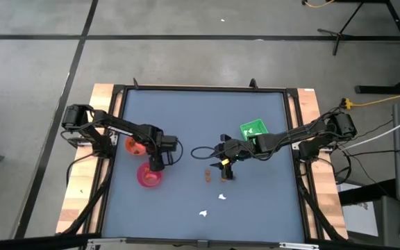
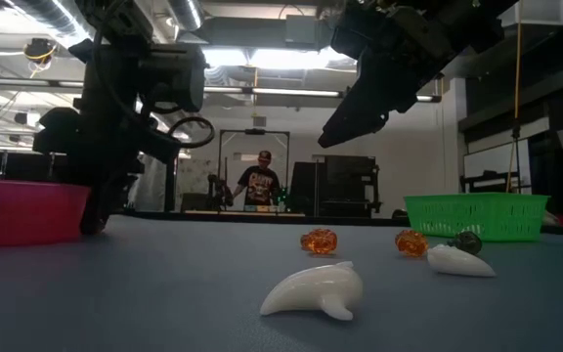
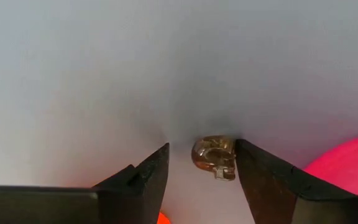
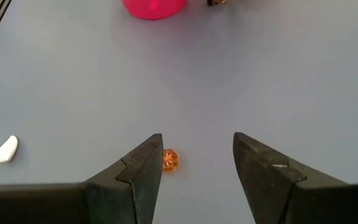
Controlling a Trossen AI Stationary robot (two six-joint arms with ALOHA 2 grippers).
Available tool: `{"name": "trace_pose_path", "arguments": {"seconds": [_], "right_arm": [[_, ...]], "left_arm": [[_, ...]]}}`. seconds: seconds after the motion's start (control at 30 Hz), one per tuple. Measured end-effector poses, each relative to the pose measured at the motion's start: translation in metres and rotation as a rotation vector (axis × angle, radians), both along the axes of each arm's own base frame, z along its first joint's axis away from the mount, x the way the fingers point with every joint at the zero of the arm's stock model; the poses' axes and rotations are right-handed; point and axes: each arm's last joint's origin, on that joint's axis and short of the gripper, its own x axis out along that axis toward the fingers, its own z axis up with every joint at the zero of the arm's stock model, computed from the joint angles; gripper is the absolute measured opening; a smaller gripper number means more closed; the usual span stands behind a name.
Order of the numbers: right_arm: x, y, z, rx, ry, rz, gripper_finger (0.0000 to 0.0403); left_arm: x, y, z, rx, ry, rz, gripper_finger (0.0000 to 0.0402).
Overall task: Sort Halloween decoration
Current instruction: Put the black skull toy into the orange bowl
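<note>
Blue-grey tabletop (image 1: 186, 118) carries everything. Toward its left edge, the left end effector (image 3: 197, 168) hangs with fingers spread, an amber skull-shaped decoration (image 3: 215, 157) lying between them, beside a pink bowl (image 1: 150, 176) and an orange bowl (image 1: 133, 146). Near the middle, the right end effector (image 4: 194, 163) hovers open above an orange pumpkin piece (image 4: 169, 160). Two white pieces (image 1: 212, 205) lie toward the front edge. At the low view's right sits a dark roundish piece (image 2: 468, 241). A green tray (image 1: 253, 129) rests toward the right edge.
</note>
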Motion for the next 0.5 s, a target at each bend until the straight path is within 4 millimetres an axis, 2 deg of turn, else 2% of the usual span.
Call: {"name": "trace_pose_path", "arguments": {"seconds": [0.5], "right_arm": [[0.0, 0.0, 0.0, 0.0, 0.0, 0.0, 0.0197]], "left_arm": [[0.0001, -0.0003, 0.0, -0.006, 0.0, 0.0, 0.0084]]}}
